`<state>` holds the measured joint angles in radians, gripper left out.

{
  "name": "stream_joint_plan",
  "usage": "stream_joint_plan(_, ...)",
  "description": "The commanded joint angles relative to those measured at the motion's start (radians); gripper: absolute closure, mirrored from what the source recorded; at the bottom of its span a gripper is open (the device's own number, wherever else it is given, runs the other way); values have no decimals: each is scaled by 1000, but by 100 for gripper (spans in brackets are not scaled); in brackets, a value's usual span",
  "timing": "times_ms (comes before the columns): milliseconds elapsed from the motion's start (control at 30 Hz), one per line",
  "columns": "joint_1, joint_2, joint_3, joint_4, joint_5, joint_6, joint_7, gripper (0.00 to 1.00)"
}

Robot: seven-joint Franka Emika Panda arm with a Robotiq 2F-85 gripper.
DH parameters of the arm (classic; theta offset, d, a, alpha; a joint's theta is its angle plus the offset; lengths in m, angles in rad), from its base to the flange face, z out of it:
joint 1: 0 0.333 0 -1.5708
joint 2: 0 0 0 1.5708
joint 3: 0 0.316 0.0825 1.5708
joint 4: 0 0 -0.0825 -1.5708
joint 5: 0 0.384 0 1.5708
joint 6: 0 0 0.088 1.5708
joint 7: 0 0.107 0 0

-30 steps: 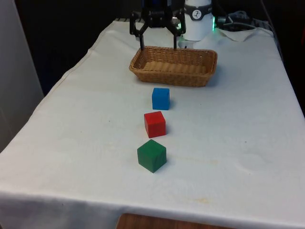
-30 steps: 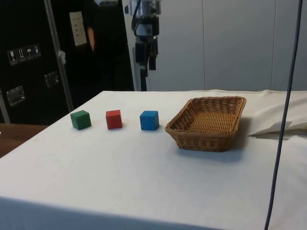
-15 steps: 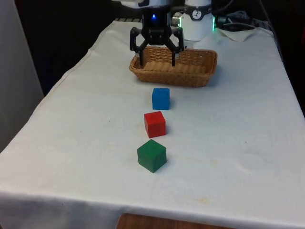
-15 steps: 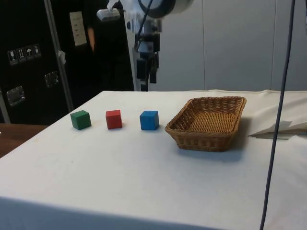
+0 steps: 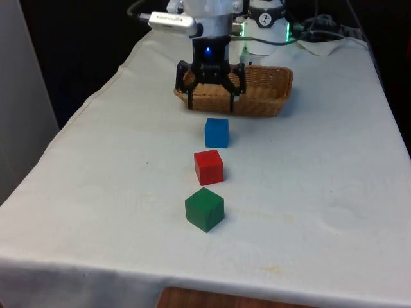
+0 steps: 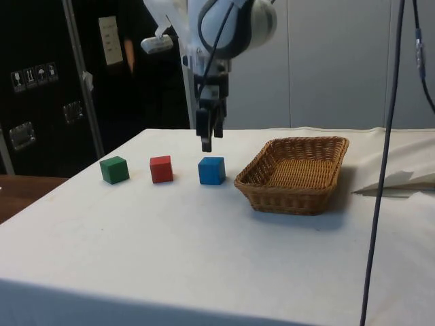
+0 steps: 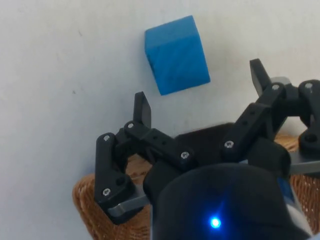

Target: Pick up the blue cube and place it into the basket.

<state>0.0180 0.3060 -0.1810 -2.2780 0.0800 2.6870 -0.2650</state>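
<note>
The blue cube (image 5: 216,132) (image 6: 212,170) (image 7: 177,54) rests on the white cloth just in front of the wicker basket (image 5: 273,97) (image 6: 299,173). It is the cube nearest the basket in a row of three. My gripper (image 5: 211,101) (image 6: 206,145) (image 7: 200,92) hangs open above the cloth, roughly over the blue cube, a little above cube height. Nothing is between its fingers, and the cube lies below the fingertips, untouched.
A red cube (image 5: 209,167) (image 6: 161,169) and a green cube (image 5: 205,208) (image 6: 114,170) continue the row away from the basket. The basket holds nothing that I can see. Cables and crumpled cloth (image 5: 321,40) lie behind it.
The gripper has come almost straight down towards the blue cube, staying open. The cubes and basket have not moved.
</note>
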Motion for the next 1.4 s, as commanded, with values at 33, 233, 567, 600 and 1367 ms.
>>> stream_joint_plan(33,-7,21,13,1,22,31,-11,0)
stream_joint_plan(233,-9,58,18,3,26,75,-11,0)
stream_joint_plan(567,-7,117,18,11,24,142,-6,0)
stream_joint_plan(600,-6,117,16,11,23,141,-5,0)
stream_joint_plan(1367,0,120,7,13,13,138,1,100)
